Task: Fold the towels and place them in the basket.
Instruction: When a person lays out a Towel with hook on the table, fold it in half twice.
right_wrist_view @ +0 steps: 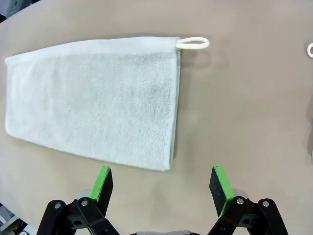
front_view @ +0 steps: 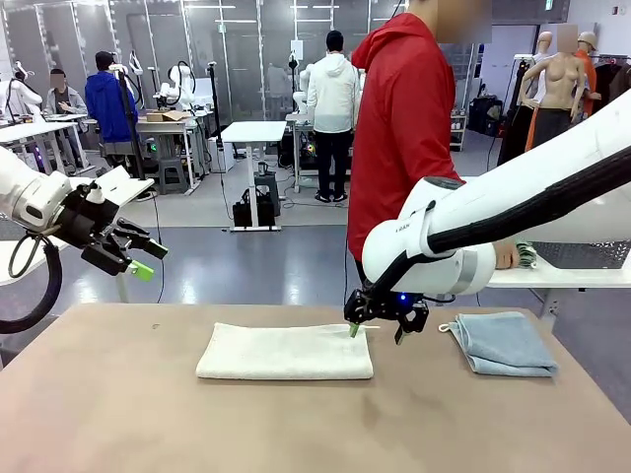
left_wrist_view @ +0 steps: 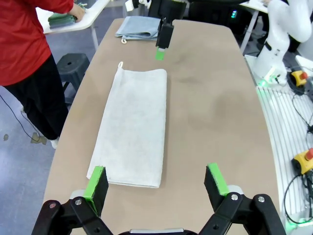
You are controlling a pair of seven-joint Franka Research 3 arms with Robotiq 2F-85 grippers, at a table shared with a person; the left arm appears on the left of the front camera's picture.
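Note:
A cream-white towel (front_view: pixel 286 352) lies folded in half lengthwise in the middle of the table, its loop at the far right corner (right_wrist_view: pixel 193 43). A pale blue-grey towel (front_view: pixel 501 342) lies folded at the table's right side. My right gripper (front_view: pixel 375 331) hangs open just above the cream towel's (right_wrist_view: pixel 93 98) right end, empty. My left gripper (front_view: pixel 141 258) is open and raised off the table's left edge; its wrist view looks down the cream towel (left_wrist_view: pixel 133 126) toward the blue-grey towel (left_wrist_view: pixel 138 27). The basket is on the white side table at the right.
A person in a red hoodie (front_view: pixel 399 118) stands at the far side, one hand on a white side table (front_view: pixel 552 276) at the right with folded cloth (left_wrist_view: pixel 62 19) on it. Bare tabletop (front_view: pixel 296 424) spreads in front of the towels.

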